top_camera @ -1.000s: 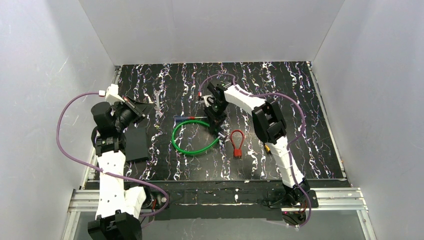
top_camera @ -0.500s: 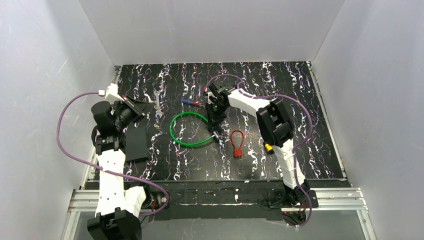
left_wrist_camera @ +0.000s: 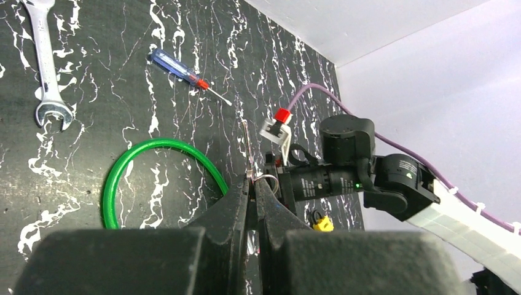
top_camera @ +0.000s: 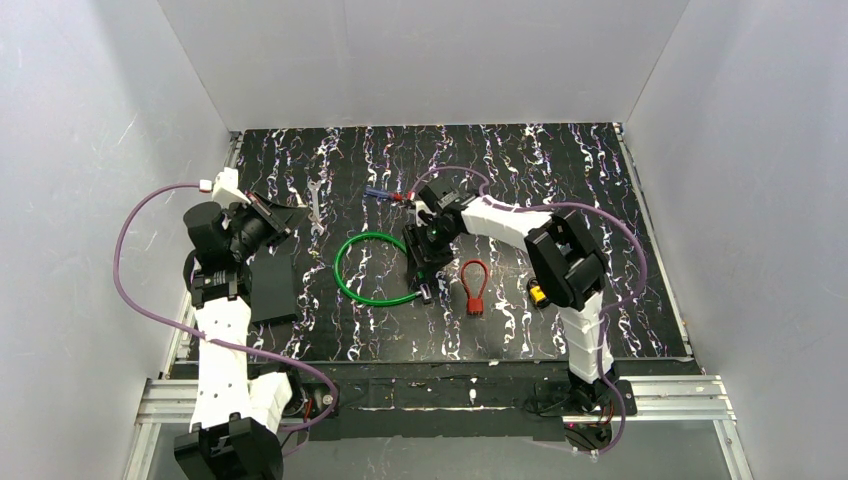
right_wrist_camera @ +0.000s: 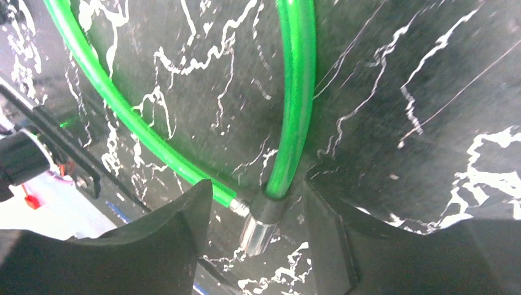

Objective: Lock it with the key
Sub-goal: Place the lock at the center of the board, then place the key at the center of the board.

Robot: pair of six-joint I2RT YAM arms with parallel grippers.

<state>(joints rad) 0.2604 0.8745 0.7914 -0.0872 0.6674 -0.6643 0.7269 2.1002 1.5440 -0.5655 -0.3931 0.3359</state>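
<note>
**A:** Where's the key (left_wrist_camera: 245, 144)?

**B:** Pinched in the left claw (left_wrist_camera: 251, 183), off to the left of the green cable loop (top_camera: 337, 268). The jaws are closed tight on it. Only a thin blade and a sliver of wire ring stick out past the fingertips, and the rest is hidden between them. From above it is too small to pick out.

**A:** And the lock (top_camera: 537, 294)?

**B:** It's the green cable loop itself, with its lock body at the loop's right side, between the right claw's fingers. The lock body is dark and silver.

**A:** The right claw (right_wrist_camera: 258, 200)?

**B:** Down at the loop's right side, jaws standing apart. The cable's metal end sits between the fingers (right_wrist_camera: 178, 239). I can't tell whether either finger touches it.

**A:** Anything else nearby?

**B:** A screwdriver (top_camera: 385, 196) lies just beyond the loop's far side, and a spanner (top_camera: 315, 205) lies beyond the loop's left side.
</note>
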